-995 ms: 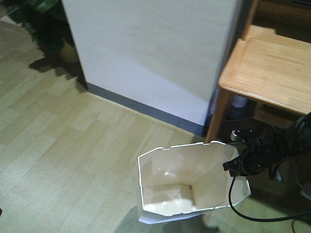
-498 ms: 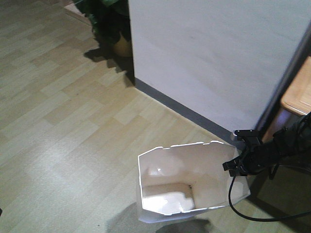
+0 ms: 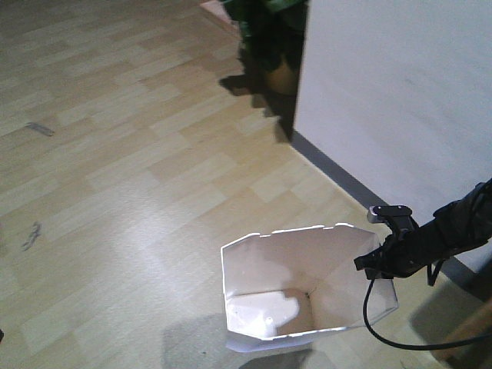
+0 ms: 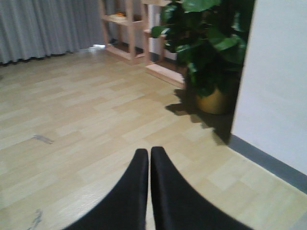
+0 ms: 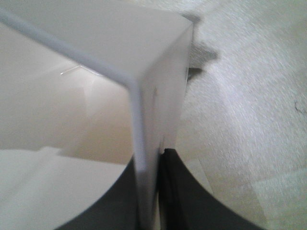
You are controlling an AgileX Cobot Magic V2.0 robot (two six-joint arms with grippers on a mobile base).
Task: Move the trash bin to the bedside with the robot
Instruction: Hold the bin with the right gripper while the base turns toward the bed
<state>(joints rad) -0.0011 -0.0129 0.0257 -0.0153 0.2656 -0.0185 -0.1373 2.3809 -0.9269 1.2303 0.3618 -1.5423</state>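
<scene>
Beside a white wall (image 3: 384, 92), the white tapering plastic trash bin (image 3: 292, 261) is pinched by its rim in the right pincer (image 3: 378, 260), left pincer (image 4: 149, 154) closed empty: grasp done, yet no bed shows, so the carry likely remains.

We read no text, label, brand, number or sign in any of the three views. The trash bin (image 3: 292, 257) shows only plain white faces, with nothing printed that we can make out.
</scene>
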